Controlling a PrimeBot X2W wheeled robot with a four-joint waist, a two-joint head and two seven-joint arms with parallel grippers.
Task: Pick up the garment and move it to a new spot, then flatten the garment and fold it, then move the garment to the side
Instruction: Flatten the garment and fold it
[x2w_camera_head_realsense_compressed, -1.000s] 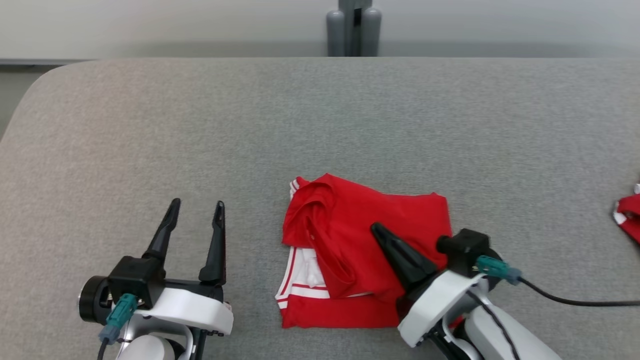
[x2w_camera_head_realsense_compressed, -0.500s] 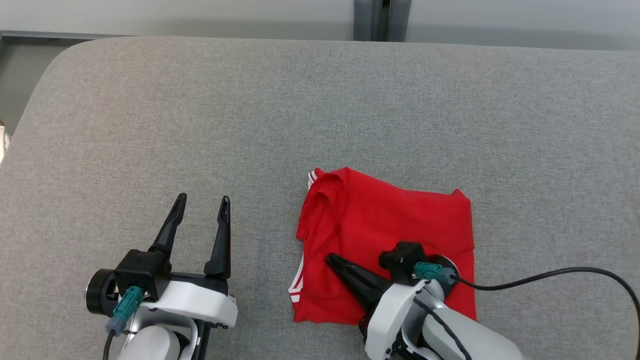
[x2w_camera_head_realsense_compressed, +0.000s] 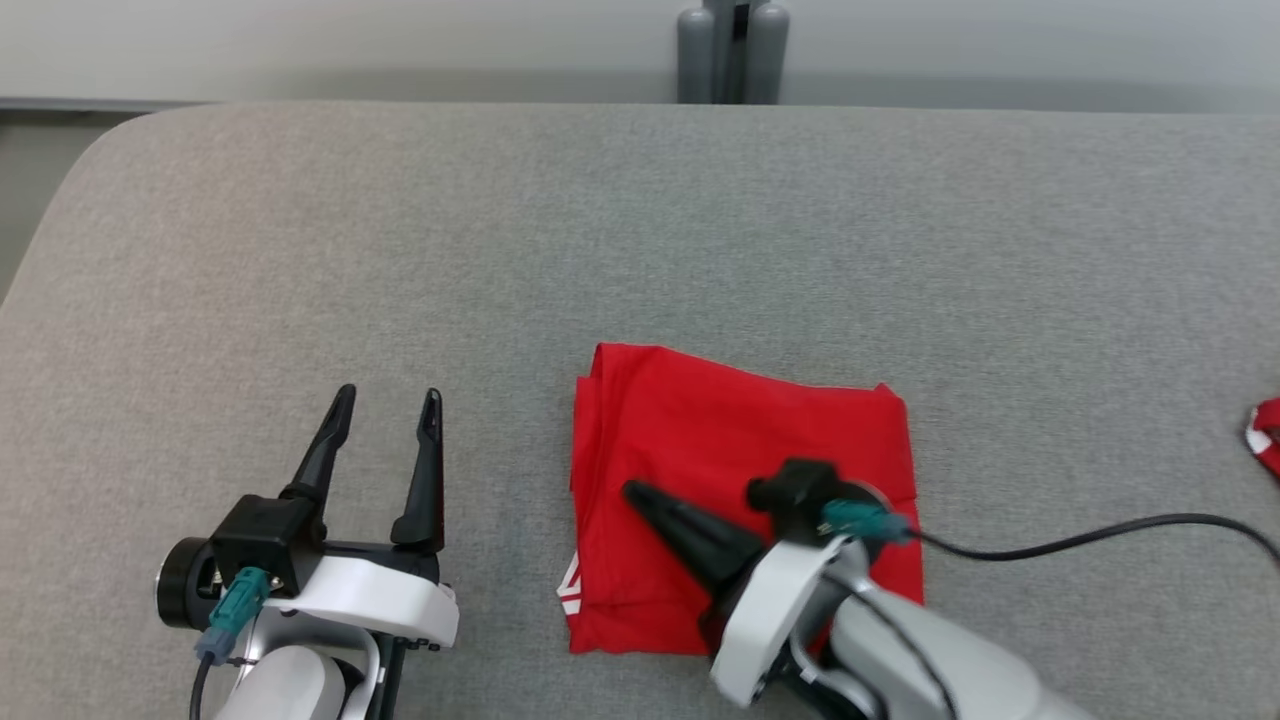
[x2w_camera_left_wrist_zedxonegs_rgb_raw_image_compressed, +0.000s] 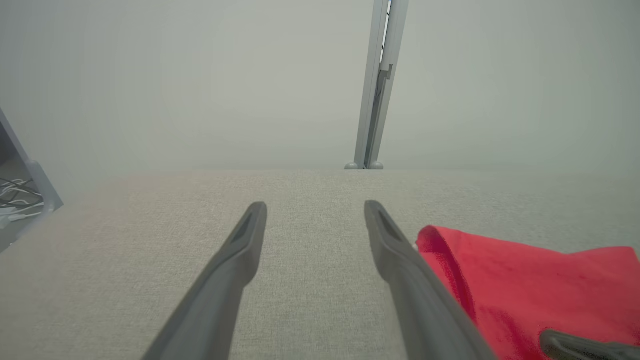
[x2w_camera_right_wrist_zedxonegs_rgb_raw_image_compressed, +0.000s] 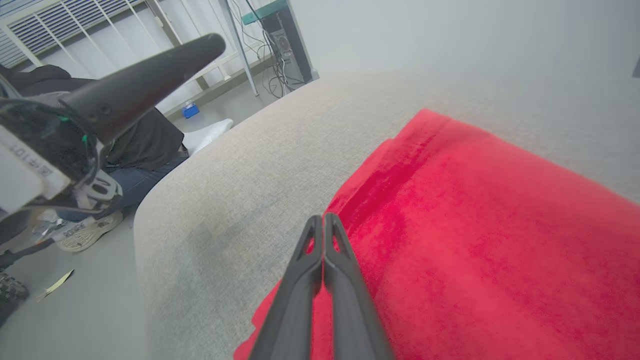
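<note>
One folded garment (x2w_camera_head_realsense_compressed: 740, 420) lies beneath the right gripper (x2w_camera_head_realsense_compressed: 633, 491); tips pressed together, seemingly touching it.

You've got a red garment (x2w_camera_head_realsense_compressed: 740, 430) with white stripes at one corner, on a speckled grey table (x2w_camera_head_realsense_compressed: 640, 220); left gripper (x2w_camera_head_realsense_compressed: 388, 393) and right gripper (x2w_camera_head_realsense_compressed: 632, 490) both black

I count one folded red garment (x2w_camera_head_realsense_compressed: 740, 430) on one tabletop (x2w_camera_head_realsense_compressed: 300, 250), one more red scrap (x2w_camera_head_realsense_compressed: 1268, 440) (mostly cut off), and my four fingers (x2w_camera_head_realsense_compressed: 423, 470).
</note>
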